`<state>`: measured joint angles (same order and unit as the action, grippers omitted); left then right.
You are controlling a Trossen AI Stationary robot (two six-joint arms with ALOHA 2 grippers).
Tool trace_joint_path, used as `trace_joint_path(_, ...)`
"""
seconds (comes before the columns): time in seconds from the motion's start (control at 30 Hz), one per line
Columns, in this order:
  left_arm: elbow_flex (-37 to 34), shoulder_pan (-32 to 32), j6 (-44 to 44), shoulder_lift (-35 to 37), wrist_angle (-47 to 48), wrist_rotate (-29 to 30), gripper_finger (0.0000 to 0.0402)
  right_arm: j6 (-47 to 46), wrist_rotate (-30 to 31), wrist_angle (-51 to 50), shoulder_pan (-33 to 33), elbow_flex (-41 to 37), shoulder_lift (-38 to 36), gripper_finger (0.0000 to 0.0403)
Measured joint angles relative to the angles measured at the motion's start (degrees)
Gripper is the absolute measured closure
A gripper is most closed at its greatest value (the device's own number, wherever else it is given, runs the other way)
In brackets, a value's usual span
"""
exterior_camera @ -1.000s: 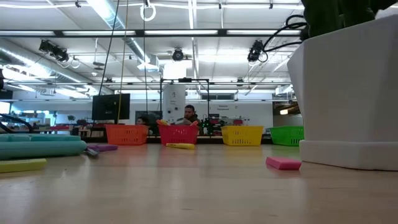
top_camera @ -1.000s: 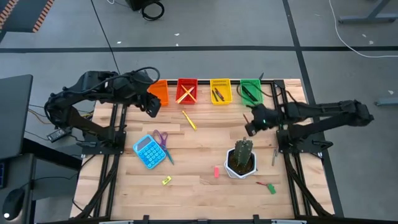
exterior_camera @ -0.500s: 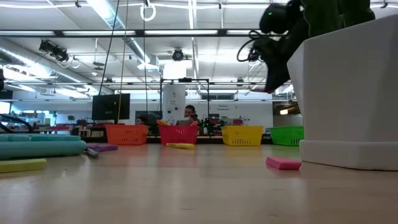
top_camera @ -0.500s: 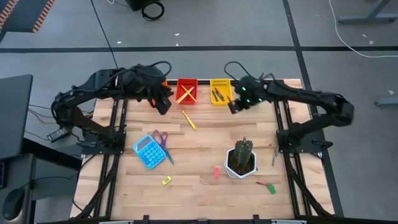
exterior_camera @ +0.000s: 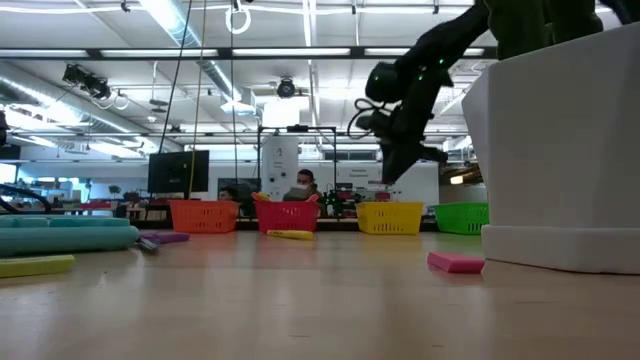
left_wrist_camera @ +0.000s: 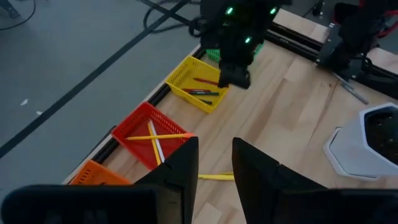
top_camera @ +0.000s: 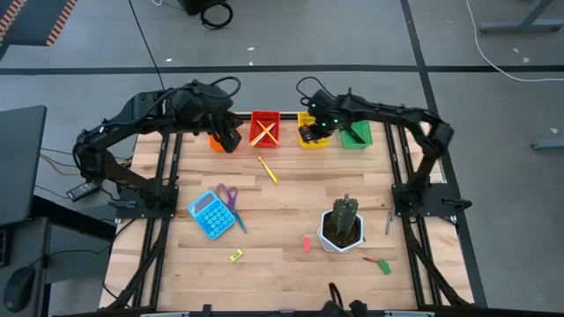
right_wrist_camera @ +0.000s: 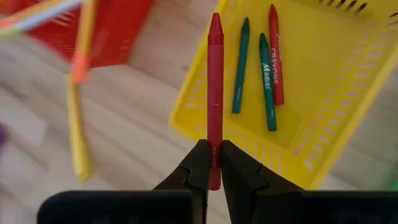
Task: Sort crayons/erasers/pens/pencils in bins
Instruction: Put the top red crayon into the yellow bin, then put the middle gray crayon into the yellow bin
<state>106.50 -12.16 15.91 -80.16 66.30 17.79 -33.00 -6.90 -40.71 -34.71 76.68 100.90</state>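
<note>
From my remote station: the right jaws (right_wrist_camera: 212, 163) are clamped on a red crayon (right_wrist_camera: 214, 93), which runs straight out ahead of them; it reaches over the near rim of the yellow bin (right_wrist_camera: 323, 124). Inside that bin, just beyond and beside the held crayon, lie two green crayons (right_wrist_camera: 240, 65) and another red one (right_wrist_camera: 276, 53). In the high view these jaws (top_camera: 310, 130) hang over the yellow bin (top_camera: 314, 139), with the green bin (top_camera: 357, 136) on one side and the red bin (top_camera: 264, 129) on the other.

The left jaws (left_wrist_camera: 214, 163) stand parted with nothing between them. Ahead of them I see the red bin (left_wrist_camera: 140, 124) with two crossed pencils (left_wrist_camera: 158, 135), and a yellow pencil (left_wrist_camera: 217, 177) on the desk (left_wrist_camera: 292, 112) close in front of the jaws. The orange bin (left_wrist_camera: 93, 174) lies just to one side. In the high view they (top_camera: 227, 141) sit between the orange and red bins.
</note>
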Motion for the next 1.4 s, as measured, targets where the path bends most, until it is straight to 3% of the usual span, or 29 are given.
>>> trace_joint_path(0.4,0.00,-1.83,-2.62,0.00,2.57,0.11,0.0295,0.87,0.20,2.19,-4.58,1.98,8.31,0.0365)
trace_joint_path(0.73,0.00,-5.35,-2.00,0.00,2.13,0.19,0.0292,1.89,0.87,3.13,-6.94,1.76,8.44,0.0365)
trace_joint_path(1.07,0.00,-5.42,-2.19,-0.01,0.74,0.21,0.0290,3.04,0.98,3.19,-6.96,1.75,8.44,0.0332)
trace_joint_path(1.4,0.00,-5.35,-1.56,-0.02,0.79,0.19,0.0287,3.09,-1.23,2.80,-6.76,1.65,7.67,0.0328)
